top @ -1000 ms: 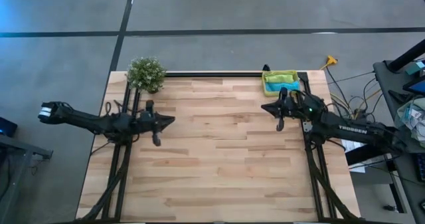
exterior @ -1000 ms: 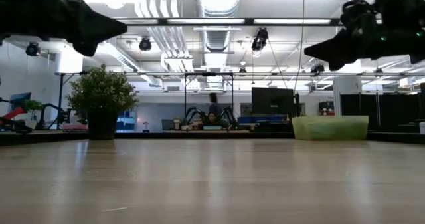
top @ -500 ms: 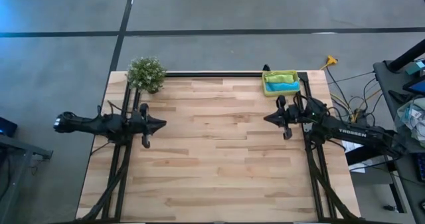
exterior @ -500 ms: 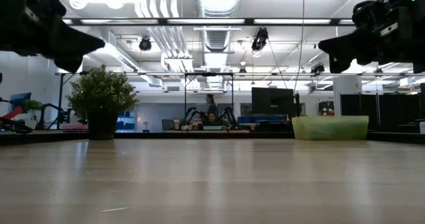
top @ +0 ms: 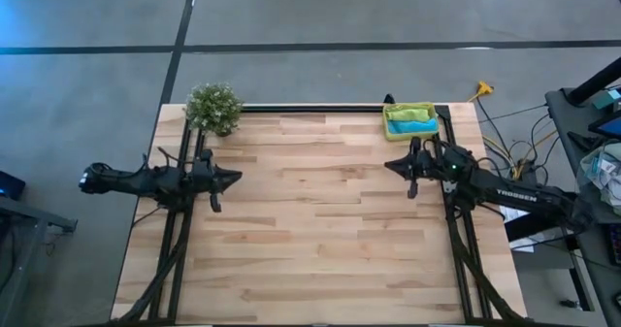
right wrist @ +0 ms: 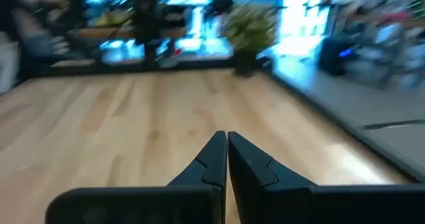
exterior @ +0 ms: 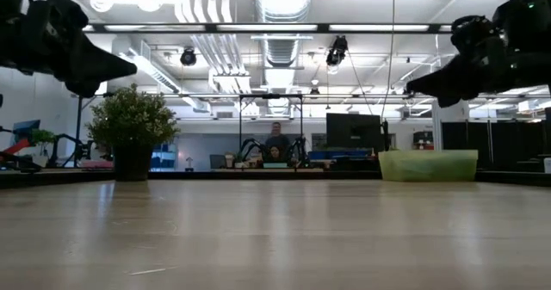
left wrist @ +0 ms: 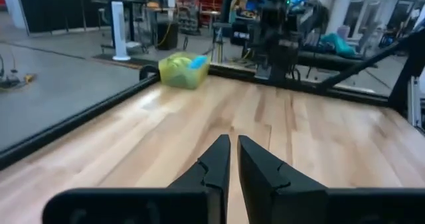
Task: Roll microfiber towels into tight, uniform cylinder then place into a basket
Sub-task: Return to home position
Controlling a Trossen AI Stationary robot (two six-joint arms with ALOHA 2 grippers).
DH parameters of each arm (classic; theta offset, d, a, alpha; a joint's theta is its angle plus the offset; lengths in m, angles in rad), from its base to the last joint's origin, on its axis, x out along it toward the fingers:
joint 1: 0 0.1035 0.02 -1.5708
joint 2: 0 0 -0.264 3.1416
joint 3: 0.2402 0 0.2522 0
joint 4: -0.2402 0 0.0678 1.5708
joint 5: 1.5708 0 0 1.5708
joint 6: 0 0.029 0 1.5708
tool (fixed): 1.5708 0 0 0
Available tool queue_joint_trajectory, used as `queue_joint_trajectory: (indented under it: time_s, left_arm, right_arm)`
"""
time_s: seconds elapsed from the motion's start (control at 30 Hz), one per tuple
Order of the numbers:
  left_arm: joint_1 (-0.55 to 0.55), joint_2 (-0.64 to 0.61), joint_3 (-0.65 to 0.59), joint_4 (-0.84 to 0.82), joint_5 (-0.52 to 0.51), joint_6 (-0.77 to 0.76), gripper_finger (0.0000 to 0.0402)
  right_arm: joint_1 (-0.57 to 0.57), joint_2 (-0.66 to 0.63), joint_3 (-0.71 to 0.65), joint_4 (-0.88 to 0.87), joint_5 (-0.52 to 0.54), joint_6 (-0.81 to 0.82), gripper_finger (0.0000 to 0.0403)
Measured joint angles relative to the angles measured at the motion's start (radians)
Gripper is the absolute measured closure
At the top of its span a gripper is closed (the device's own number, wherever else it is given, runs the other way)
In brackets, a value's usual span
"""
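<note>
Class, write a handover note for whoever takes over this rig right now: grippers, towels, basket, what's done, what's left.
Left gripper: shut, empty, raised over the left side of the table.
Right gripper: shut, empty, raised just in front of the basket.
The basket sits at the far right corner, with the green towel and blue towel side by side inside.
Done: both towels are in.
Left: probably only parking the arms.
</note>
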Motion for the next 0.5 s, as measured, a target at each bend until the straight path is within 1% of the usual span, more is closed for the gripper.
queue_joint_trajectory:
  time_s: [0.07, 0.17, 0.3, 0.33, 0.37, 0.43, 0.5]
  left_arm:
    - [0.000, 0.002, 0.010, 0.000, 0.000, -0.009, 0.0387]
    - [-0.001, 0.002, 0.014, -0.002, 0.000, -0.010, 0.0387]
    - [-0.001, 0.000, 0.013, -0.013, -0.001, -0.013, 0.0387]
    - [-0.001, 0.000, 0.013, -0.023, -0.004, -0.017, 0.0387]
    - [-0.001, 0.000, 0.013, -0.029, -0.010, -0.028, 0.0387]
    - [-0.001, 0.000, 0.013, -0.026, -0.030, -0.035, 0.0387]
    - [-0.001, 0.001, 0.013, -0.026, -0.054, -0.036, 0.0387]
  right_arm:
    - [-0.001, -0.049, 0.000, -0.022, 0.056, 0.008, 0.0394]
    - [-0.001, -0.163, 0.000, -0.127, 0.121, -0.002, 0.0394]
    - [0.000, -0.366, 0.002, -0.298, 0.126, -0.003, 0.0394]
    - [0.001, -0.404, 0.013, -0.318, 0.124, 0.001, 0.0394]
    - [0.005, -0.431, 0.025, -0.340, 0.116, 0.004, 0.0394]
    - [0.014, -0.428, 0.054, -0.384, 0.115, 0.013, 0.0394]
    - [0.028, -0.410, 0.060, -0.440, 0.167, 0.026, 0.0394]
